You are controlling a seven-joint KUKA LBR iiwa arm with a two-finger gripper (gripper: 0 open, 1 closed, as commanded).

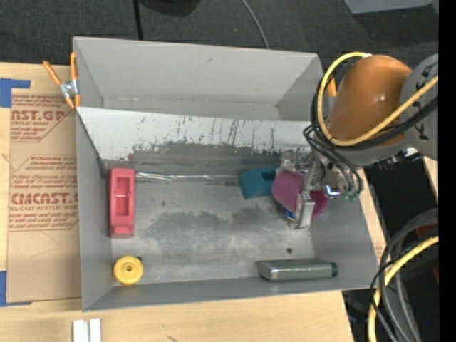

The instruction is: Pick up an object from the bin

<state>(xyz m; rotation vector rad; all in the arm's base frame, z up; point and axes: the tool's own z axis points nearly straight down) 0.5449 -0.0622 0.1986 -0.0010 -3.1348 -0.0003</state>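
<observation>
orange wrist cover (370, 98), yellow cables (328, 84)

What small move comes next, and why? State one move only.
Probably lower the claw straight down onto the magenta rounded piece it hangs over, at the right side of the bin. The teal block lies close against that piece's left side, so drifting left would likely catch it too.

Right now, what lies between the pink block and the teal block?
A thin, shiny item: the camera view shows it on the bin floor between the pink block and teal block.
</observation>
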